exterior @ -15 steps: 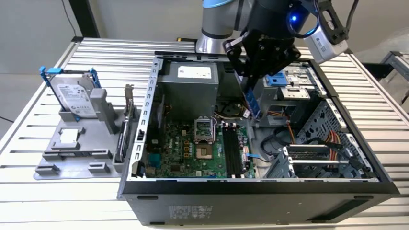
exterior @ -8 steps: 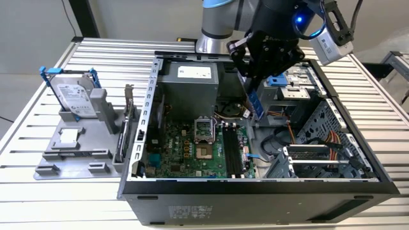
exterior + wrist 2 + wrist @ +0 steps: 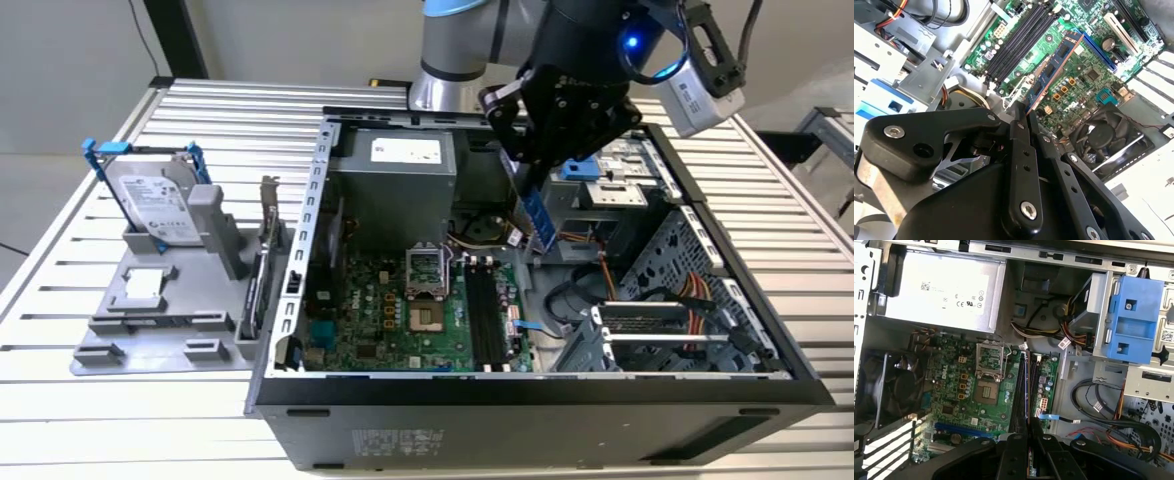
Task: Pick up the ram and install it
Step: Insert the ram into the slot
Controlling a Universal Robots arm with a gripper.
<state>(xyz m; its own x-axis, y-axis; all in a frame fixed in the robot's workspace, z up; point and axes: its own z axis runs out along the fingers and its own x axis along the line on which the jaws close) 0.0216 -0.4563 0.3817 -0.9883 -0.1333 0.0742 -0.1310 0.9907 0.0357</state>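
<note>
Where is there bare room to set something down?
Bare table slats lie between the gray fixture and the near edge, at the exterior view's left of the case. Inside the case it is crowded: the pincer holds the ram above the black slots, cables alongside.

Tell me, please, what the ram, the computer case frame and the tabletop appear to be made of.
The ram: likely fibreglass circuit board, matte blue with dark chips and a coppery edge. The case frame: seemingly bare sheet metal, dull grey, with punched holes and folded edges. The tabletop: probably aluminium, pale satin slats with grooves between.
</note>
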